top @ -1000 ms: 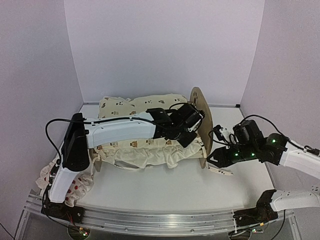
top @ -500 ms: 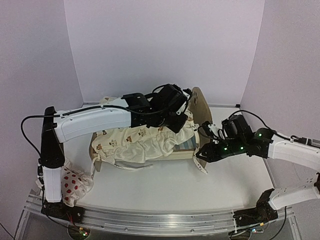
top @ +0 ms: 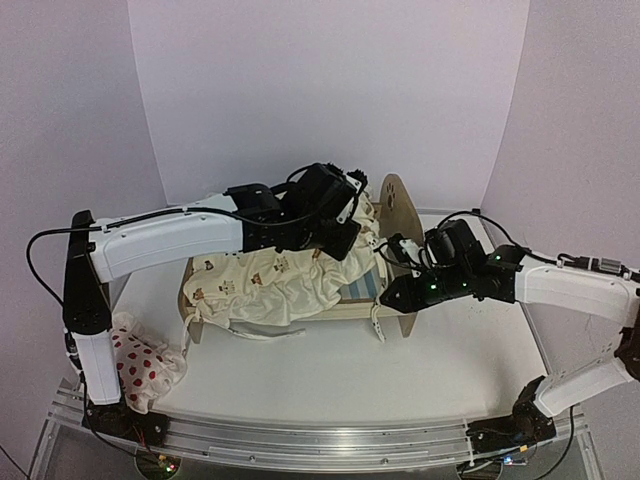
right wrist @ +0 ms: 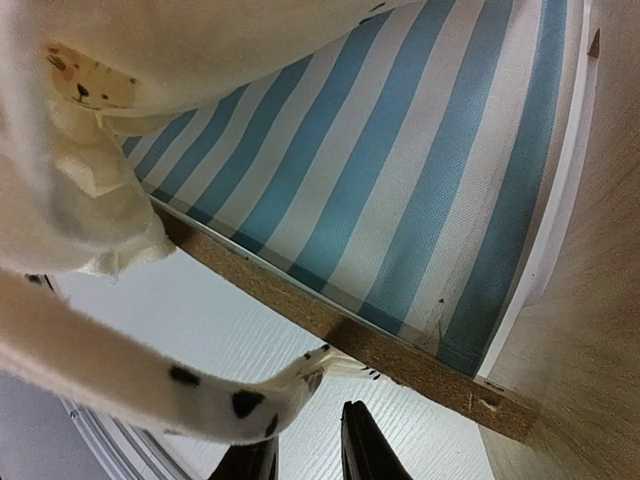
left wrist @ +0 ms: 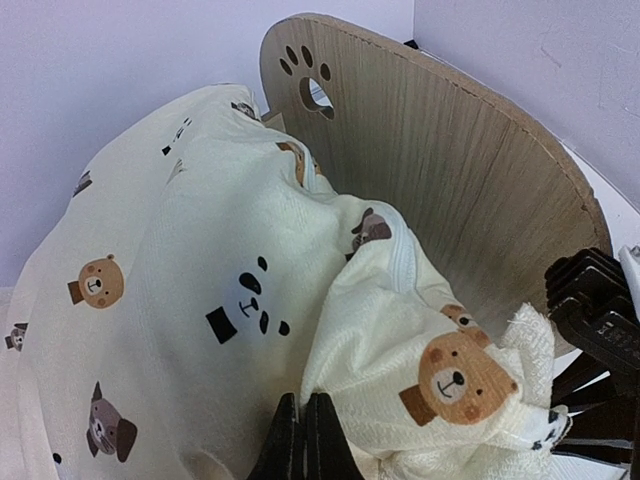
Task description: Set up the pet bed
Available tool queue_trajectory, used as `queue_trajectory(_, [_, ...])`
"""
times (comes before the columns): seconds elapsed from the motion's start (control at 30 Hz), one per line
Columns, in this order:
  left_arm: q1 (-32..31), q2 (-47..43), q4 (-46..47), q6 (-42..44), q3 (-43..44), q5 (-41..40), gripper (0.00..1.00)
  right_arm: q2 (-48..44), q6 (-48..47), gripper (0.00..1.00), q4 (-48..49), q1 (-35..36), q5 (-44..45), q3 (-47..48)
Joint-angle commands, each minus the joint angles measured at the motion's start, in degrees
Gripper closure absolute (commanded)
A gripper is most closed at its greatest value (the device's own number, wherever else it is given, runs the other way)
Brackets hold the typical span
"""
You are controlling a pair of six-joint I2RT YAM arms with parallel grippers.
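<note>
Now finds the fingers (left wrist: 288,445) of the left gripper (left wrist: 304,410) pressed together low in the folds of the cream animal-print cushion (left wrist: 200,260), unclear whether nipping cloth, and the fingers (right wrist: 360,450) of the right gripper (right wrist: 308,428) slightly spread on nothing, just beside a dangling white black-spotted cloth tie (right wrist: 120,355). Looks like the cushion-laying step, roughly half done; next calls for drawing the bunched cushion flat over the bare stripes, probably by catching that tie. Leaves the small light-wood pet bed (top: 400,205) with blue-and-white striped base crosswise on the white table (top: 330,375) between both arms, rounded paw-print headboard upright at the right, flat footboard left.
</note>
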Motion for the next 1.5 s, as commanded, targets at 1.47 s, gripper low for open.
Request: queue_trajectory(1.47, [1.1, -5.2, 2.3, -1.2, -1.9, -1.9, 1.0, 7.7, -1.9, 1.0, 13.3, 0.0, -1.7, 2.1])
